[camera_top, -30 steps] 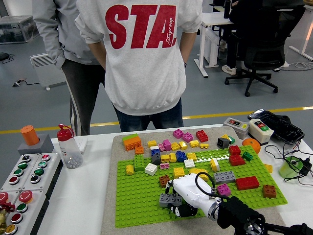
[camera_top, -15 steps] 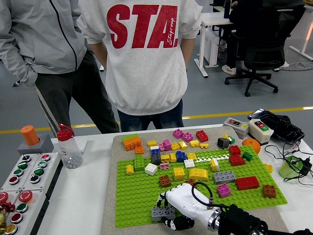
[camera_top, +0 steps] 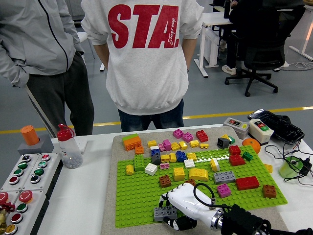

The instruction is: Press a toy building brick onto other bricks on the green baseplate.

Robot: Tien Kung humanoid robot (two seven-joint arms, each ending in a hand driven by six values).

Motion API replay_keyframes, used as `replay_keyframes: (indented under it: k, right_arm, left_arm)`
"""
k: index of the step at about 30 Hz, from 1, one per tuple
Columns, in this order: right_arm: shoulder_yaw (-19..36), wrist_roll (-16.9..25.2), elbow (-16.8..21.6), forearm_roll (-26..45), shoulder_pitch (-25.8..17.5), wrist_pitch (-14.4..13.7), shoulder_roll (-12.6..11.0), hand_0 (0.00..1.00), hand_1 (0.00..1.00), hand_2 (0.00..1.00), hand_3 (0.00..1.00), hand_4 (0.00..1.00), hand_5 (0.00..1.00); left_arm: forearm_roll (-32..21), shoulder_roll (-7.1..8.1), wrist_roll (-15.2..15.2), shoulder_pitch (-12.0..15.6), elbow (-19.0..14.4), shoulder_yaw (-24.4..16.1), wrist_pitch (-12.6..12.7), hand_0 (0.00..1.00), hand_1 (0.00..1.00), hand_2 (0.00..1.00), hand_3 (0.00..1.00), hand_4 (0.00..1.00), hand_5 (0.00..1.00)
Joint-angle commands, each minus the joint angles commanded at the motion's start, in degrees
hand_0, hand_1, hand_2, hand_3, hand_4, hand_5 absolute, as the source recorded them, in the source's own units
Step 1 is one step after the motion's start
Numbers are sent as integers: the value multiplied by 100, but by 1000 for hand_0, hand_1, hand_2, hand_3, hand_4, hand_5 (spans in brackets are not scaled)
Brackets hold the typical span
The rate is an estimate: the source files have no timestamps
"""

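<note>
The white table (camera_top: pixel 83 196) carries a grey mat (camera_top: pixel 110 196), and the green baseplate (camera_top: pixel 142 191) lies flat on that mat. Off to the left, straight on the tabletop, a clear bottle (camera_top: pixel 69 148) with a red cap stands upright beside a panel of red and green buttons (camera_top: pixel 22 183). On the right side sit a two-button control box (camera_top: pixel 258 130), an orange (camera_top: pixel 251 145), a black device (camera_top: pixel 275 125) and a green cup (camera_top: pixel 290 167) amid loose cables.

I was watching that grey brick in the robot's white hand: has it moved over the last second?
Yes. The grey brick in the right hand moved toward the green baseplate's near edge, away from the brown brick.
</note>
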Motion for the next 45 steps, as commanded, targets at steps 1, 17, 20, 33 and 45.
replay_keyframes:
  k: [1, 17, 20, 33, 45]
  right_arm:
    - [0, 2, -7, 0, -2, -1, -1, 590, 538, 528, 583, 587, 125]
    - [-4, 26, -114, 2, -26, -31, 114, 597, 544, 532, 583, 581, 110]
    - [-10, 29, -120, -3, -22, -37, 133, 597, 544, 532, 583, 581, 110]
    - [3, -12, -136, -55, 14, 47, 136, 610, 588, 560, 594, 588, 109]
    - [11, -66, -135, -119, 11, 186, 131, 628, 636, 618, 650, 619, 119]
  left_arm:
    - [1, -1, 1, 2, 0, 0, 0, 661, 684, 681, 579, 294, 998]
    - [19, -10, 8, 30, 0, 9, -2, 660, 685, 681, 578, 293, 998]
    - [13, -10, 7, 29, 0, 16, -3, 660, 685, 681, 578, 293, 998]
    - [-17, 0, -5, -12, 0, 29, 1, 661, 685, 681, 578, 293, 998]
    - [-20, -1, -6, -20, 0, 30, 2, 660, 685, 681, 578, 294, 998]
